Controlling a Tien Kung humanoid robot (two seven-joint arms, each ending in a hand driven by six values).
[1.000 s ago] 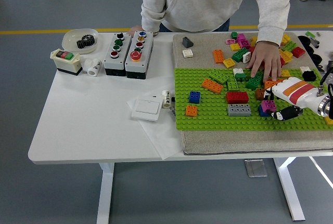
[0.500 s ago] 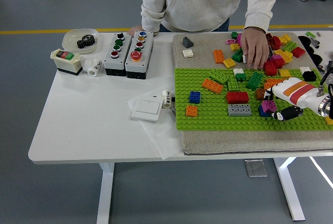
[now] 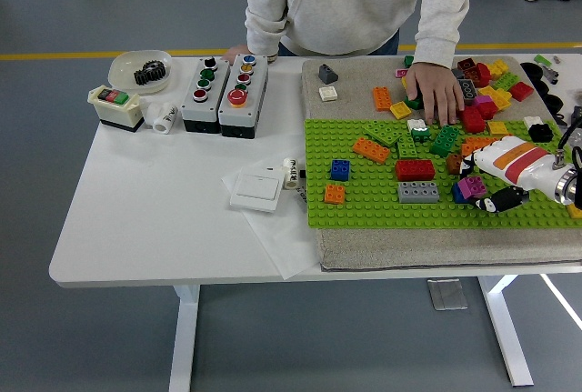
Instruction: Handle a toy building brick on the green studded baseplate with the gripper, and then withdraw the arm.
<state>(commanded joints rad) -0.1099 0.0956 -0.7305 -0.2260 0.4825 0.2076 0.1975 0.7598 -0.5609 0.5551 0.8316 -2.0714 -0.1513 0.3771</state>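
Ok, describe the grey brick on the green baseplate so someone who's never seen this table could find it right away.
Find the green studded baseplate on the table's right half. Near its front edge, just below the red brick, lies the grey brick. It is the only grey brick on the plate, long and flat, left of the robot's right hand.

A single head camera looks forward and down from high on the robot's side, taking in the whole white desk [image 3: 164, 228] at middling range, its right end probably cropped by the frame's edge.
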